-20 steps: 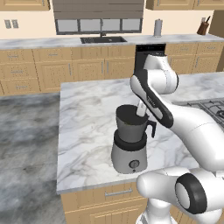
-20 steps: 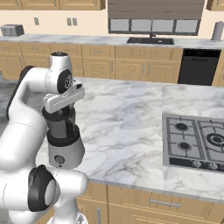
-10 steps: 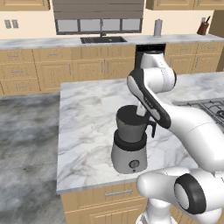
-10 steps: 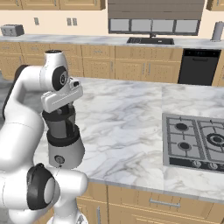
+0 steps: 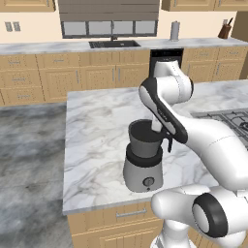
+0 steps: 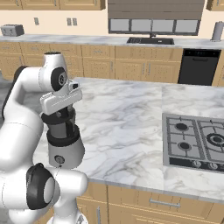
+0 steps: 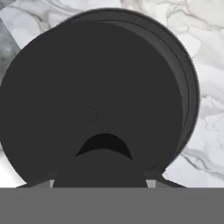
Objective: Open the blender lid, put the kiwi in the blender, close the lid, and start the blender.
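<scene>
The blender (image 5: 143, 162) stands upright on the marble island near its front edge — dark translucent jar, black collar, rounded silver-grey base with 1 round knob facing front. From the hand view, the blender lid (image 7: 87, 100) — a flat dark disc — is askew at the jar top, leaving a gap along the rim.

We see a marble island counter (image 5: 97, 140) with wooden drawers (image 5: 121, 215) along its near front. A gas cooktop (image 6: 194, 142) is set into it on the right side. Along the back wall runs another counter with a sink (image 5: 114, 44) under a window (image 5: 110, 27). A black dishwasher (image 6: 196, 66) sits among the wooden cabinets. A toaster (image 6: 12, 30) stands far left, a knife block (image 5: 224, 30) far right, and a paper towel roll (image 5: 175, 30) near the sink.
</scene>
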